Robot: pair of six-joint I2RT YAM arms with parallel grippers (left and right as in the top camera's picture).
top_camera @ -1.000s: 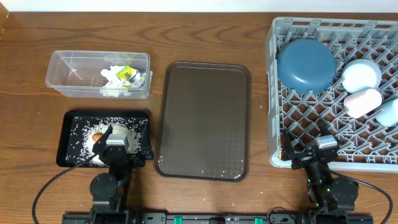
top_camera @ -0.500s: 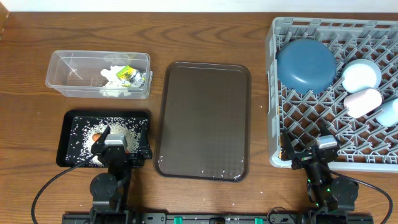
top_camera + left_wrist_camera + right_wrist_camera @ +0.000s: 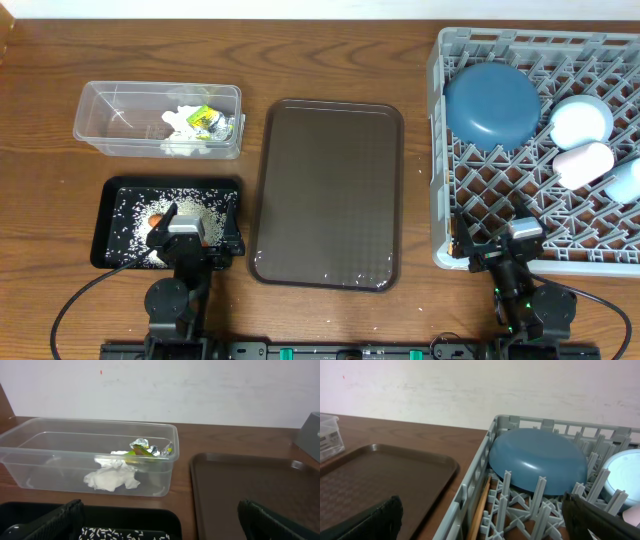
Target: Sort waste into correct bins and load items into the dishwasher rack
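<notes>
On the desk (image 3: 40, 200) we see the grey dishwasher rack (image 3: 436, 150) at the right, the brown serving tray (image 3: 327, 195) in the middle, the clear tub (image 3: 120, 118) at the far left and the black tray (image 3: 100, 230) in front of it. The rack holds the dark-blue dish (image 3: 492, 103), light-blue bowl (image 3: 581, 121), white cup (image 3: 583, 163), light-blue cup (image 3: 625, 182) and, along its left wall, the chopsticks (image 3: 479, 510). Tissue (image 3: 182, 130) and wrapper (image 3: 207, 121) lie in the tub; carrot (image 3: 156, 220) and rice (image 3: 125, 215) in the black tray. The left jaws and right jaws gape wide, gripping nothing.

dark-blue dish (image 3: 492, 102) in grey rack (image 3: 440, 205), tissue (image 3: 181, 127) in clear tub (image 3: 112, 110), rice (image 3: 130, 213) on black tray (image 3: 99, 232)
</notes>
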